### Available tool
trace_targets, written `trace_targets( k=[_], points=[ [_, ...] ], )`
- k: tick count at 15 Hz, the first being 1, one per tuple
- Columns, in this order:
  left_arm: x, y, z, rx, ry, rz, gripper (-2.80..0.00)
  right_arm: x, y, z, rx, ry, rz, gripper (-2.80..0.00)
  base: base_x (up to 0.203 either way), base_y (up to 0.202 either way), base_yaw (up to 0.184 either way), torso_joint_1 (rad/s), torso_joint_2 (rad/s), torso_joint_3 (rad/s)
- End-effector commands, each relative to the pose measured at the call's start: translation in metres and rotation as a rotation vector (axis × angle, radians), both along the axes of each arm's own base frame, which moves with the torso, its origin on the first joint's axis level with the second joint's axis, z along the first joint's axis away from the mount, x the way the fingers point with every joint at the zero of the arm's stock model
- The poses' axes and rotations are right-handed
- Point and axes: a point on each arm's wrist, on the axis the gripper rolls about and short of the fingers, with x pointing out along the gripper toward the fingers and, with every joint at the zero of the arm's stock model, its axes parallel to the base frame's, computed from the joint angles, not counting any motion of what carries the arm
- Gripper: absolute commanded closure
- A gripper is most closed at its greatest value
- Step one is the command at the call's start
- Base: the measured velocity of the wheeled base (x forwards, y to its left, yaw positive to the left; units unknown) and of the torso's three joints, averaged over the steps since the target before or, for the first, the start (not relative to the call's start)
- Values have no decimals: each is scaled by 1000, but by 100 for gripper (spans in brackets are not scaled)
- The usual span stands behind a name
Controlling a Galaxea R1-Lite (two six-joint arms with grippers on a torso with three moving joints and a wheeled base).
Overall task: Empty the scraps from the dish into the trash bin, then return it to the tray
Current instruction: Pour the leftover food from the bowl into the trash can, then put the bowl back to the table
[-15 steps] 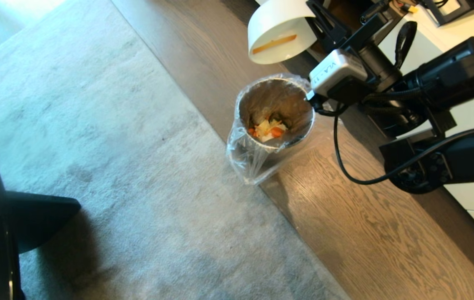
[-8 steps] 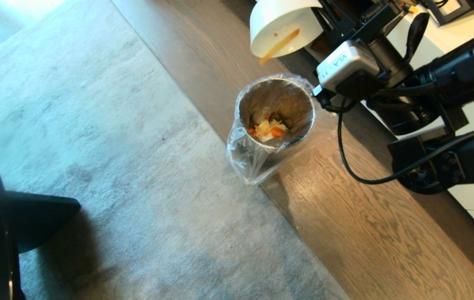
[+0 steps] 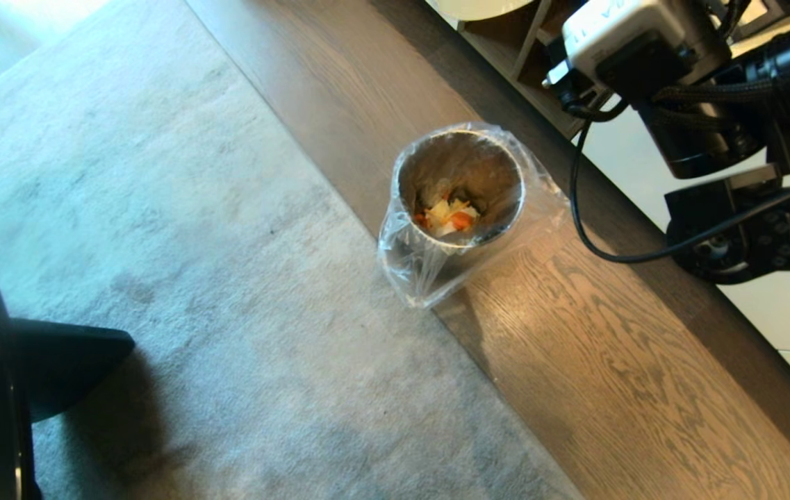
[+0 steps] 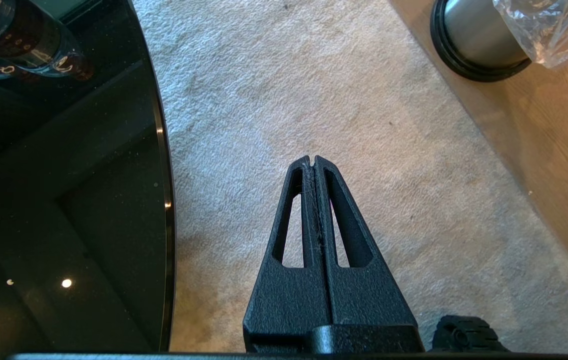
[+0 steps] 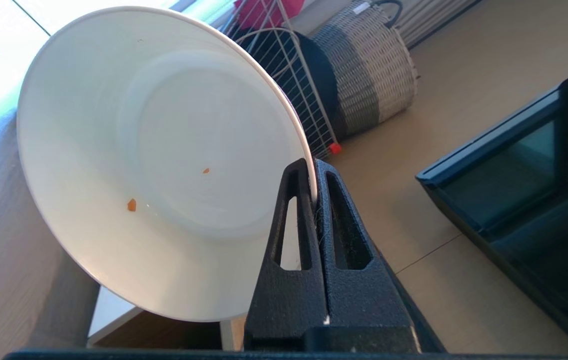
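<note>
White dish (image 5: pixel 154 165) near-empty — scraps (image 3: pixel 447 214) in trash bin (image 3: pixel 461 187).

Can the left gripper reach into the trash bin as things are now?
Probably yes. The left gripper hangs shut over the carpet, with nothing between it and the trash bin; the bin's mouth is uncovered, and the dish is off to the side.

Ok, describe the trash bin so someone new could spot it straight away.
Find the strip of wood floor beside the grey carpet. At that edge stands the trash bin, round and metallic. A clear plastic bag over its rim and orange and yellow scraps inside mark it.
</note>
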Motion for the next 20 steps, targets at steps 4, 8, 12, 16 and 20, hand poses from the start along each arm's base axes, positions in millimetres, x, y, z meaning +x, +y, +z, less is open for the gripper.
trace_targets(
  k=[4,8,12,16,20],
  points=[
    [0,0,0,-1,-1,0,0,-1,-1,-9,14,62,4,0,0,0,0,0,0,0],
    [0,0,0,-1,-1,0,0,-10,-9,-15,72,225,-3,0,0,0,0,0,0,0],
    [0,0,0,-1,-1,1,0,-26,-21,-14,101,493,-36,0,0,0,0,0,0,0],
    [0,0,0,0,-1,0,0,-44,-35,-18,179,794,-9,0,0,0,0,0,0,0],
    [0,0,0,-1,-1,0,0,-58,-45,-29,212,1041,0,0,0,0,0,0,0,0]
  ],
)
